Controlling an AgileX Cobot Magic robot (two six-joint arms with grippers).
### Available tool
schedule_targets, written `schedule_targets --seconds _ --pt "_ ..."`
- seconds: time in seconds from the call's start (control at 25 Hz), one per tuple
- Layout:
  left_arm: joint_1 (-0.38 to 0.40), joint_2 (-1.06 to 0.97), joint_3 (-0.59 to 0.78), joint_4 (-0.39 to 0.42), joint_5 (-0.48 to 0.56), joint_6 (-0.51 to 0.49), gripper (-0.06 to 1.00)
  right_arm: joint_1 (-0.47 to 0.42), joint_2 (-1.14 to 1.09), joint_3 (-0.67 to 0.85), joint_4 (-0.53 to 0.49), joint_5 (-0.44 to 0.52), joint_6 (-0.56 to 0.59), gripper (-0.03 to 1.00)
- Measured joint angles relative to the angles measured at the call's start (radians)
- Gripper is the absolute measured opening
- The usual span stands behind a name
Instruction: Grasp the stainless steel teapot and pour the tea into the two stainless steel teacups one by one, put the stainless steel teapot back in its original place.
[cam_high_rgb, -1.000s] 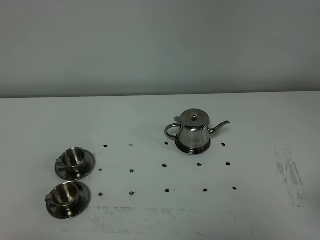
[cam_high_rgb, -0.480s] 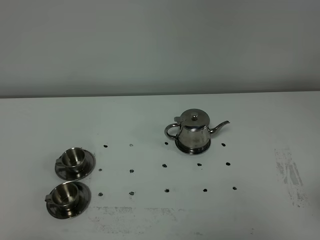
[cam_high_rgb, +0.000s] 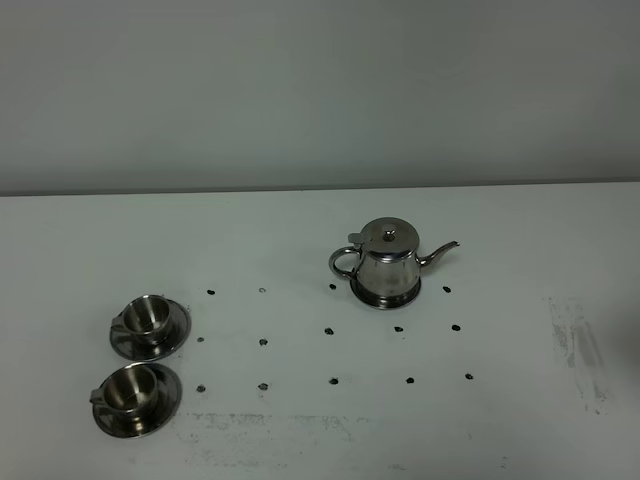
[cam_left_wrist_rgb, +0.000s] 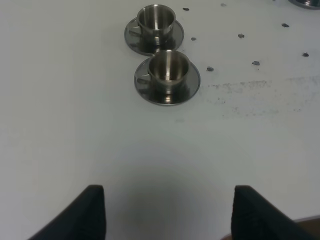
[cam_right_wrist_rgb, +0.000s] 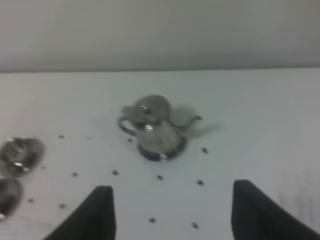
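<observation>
We see the two stainless steel teacups (cam_high_rgb: 148, 318) (cam_high_rgb: 133, 390) on the left of the counter (cam_high_rgb: 500, 420), one behind the other. Each stands upright on its own round saucer (cam_high_rgb: 178, 330), and the two saucers are nearly touching. From the left wrist view the cups' insides (cam_left_wrist_rgb: 169, 66) show only bare, shiny steel. The stainless steel teapot (cam_high_rgb: 388, 262) has its knobbed lid on, so we cannot tell what it holds.

The teapot stands upright, right of the middle and toward the back of the counter, well apart from the cups. It is mirror-bright, with a flared base, a loop handle facing the cups' side and a thin curved spout pointing the other way. A dark steel rim (cam_high_rgb: 385, 299) shows under its base.

The counter is white, marked with rows of small black dots (cam_high_rgb: 333, 381) and grey scuffs (cam_high_rgb: 575, 345) at the right and front. A plain pale grey wall (cam_high_rgb: 320, 90) stands behind.

The left jaws and the right jaws both stand wide apart with nothing between them.
</observation>
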Motion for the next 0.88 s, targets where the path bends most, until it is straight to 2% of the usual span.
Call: schedule_targets --seconds 0.2,0.4,0.48,0.64,0.76,0.88 --pt "0.000 0.000 0.000 0.000 0.000 0.000 0.54 0.000 0.250 -0.293 0.174 0.131 -0.067 0.45" --pt "0.000 0.000 0.000 0.000 0.000 0.000 0.54 0.041 0.530 -0.671 0.196 0.291 0.001 0.44" --pt "0.000 0.000 0.000 0.000 0.000 0.000 0.54 0.101 0.642 -0.795 0.157 0.312 0.051 0.44" --pt "0.000 0.000 0.000 0.000 0.000 0.000 0.54 0.214 0.823 -0.988 -0.008 0.332 0.140 0.44" --pt "0.000 0.000 0.000 0.000 0.000 0.000 0.54 0.262 0.945 -1.090 -0.092 0.336 0.152 0.44" --pt "0.000 0.000 0.000 0.000 0.000 0.000 0.54 0.295 1.031 -1.160 -0.175 0.290 0.152 0.44"
